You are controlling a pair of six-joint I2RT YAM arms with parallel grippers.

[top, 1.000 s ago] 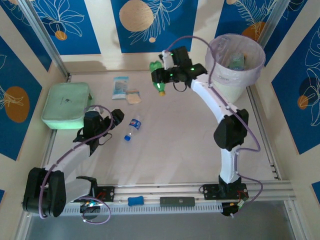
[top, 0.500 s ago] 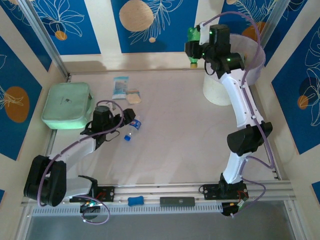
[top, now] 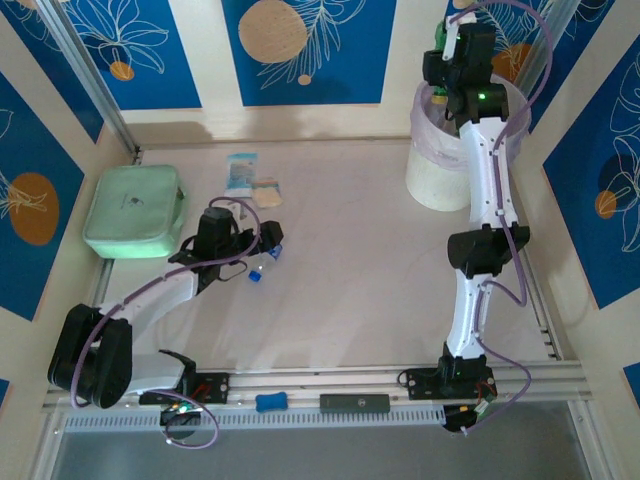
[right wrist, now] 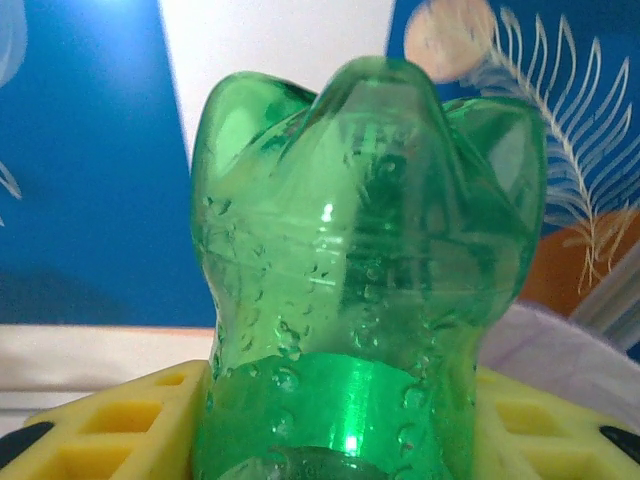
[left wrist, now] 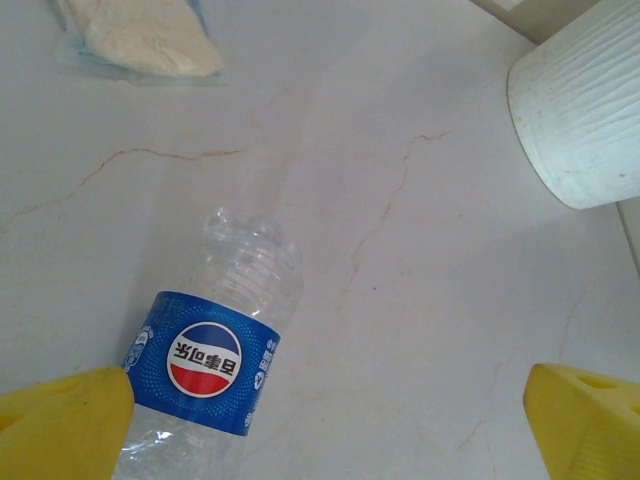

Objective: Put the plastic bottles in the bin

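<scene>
gripping the green bottle [right wrist: 365, 280] in my right hand [top: 450, 65] above the bin [top: 432, 178], base pointing away from the wrist; left hand [left wrist: 325, 420] wide open over the flat-lying clear bottle [left wrist: 215, 350].

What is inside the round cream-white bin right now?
The translucent pink liner bag shows at the rim of the round cream-white bin. The right pincer, shut on a green plastic bottle, and its arm cover the opening, so any contents are hidden.

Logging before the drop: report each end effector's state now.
Left end effector: open, holding nothing, over the clear bottle.
Right end effector: shut on the green bottle.
</scene>
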